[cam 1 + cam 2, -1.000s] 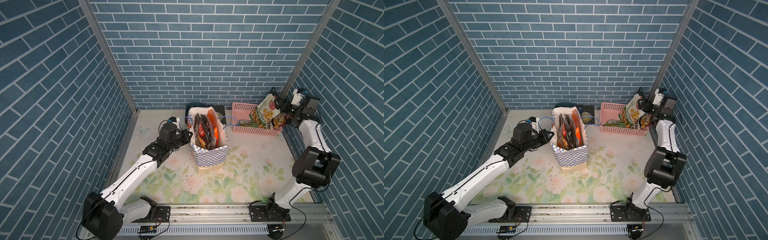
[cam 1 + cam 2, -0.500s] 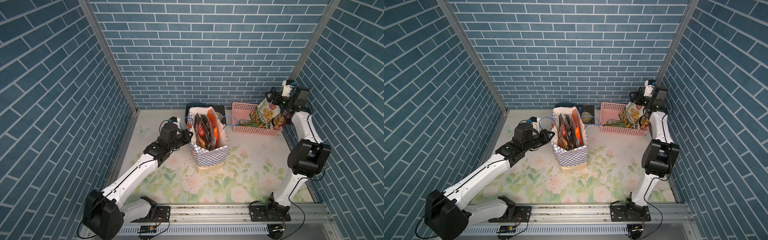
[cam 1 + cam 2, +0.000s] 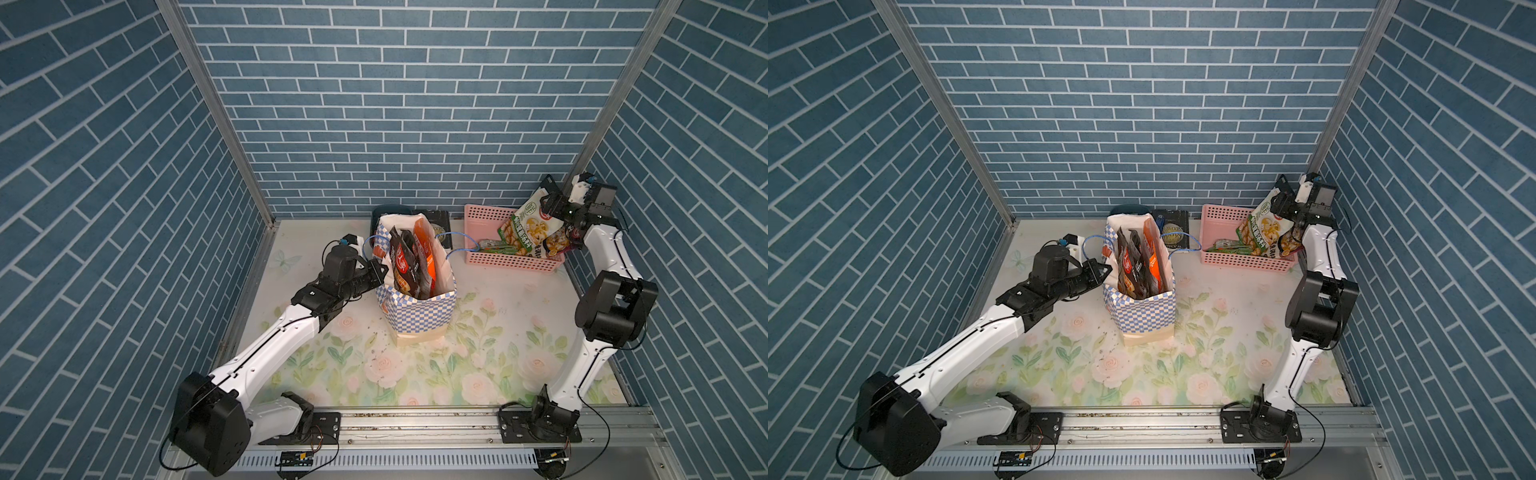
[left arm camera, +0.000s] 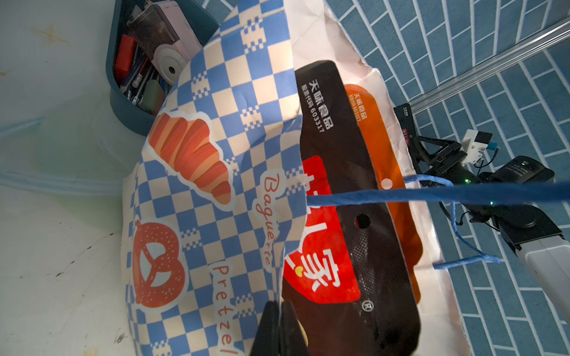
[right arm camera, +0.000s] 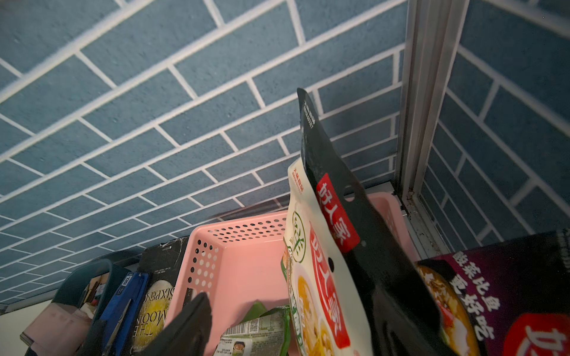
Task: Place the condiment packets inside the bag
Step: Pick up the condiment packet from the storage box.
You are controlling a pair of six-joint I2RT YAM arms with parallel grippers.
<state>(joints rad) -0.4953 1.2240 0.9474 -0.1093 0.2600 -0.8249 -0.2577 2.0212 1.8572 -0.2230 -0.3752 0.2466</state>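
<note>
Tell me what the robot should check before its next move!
1. Bag upright, mouth open: ok.
2. Left gripper shut on bag rim: ok.
3. Right gripper open at the basket: ok.
4. Packet gripped: not ok; jaws stand apart.
5. Basket emptied: not ok; cream packet, purple packet inside.
6. Room left in bag: cannot tell.
</note>
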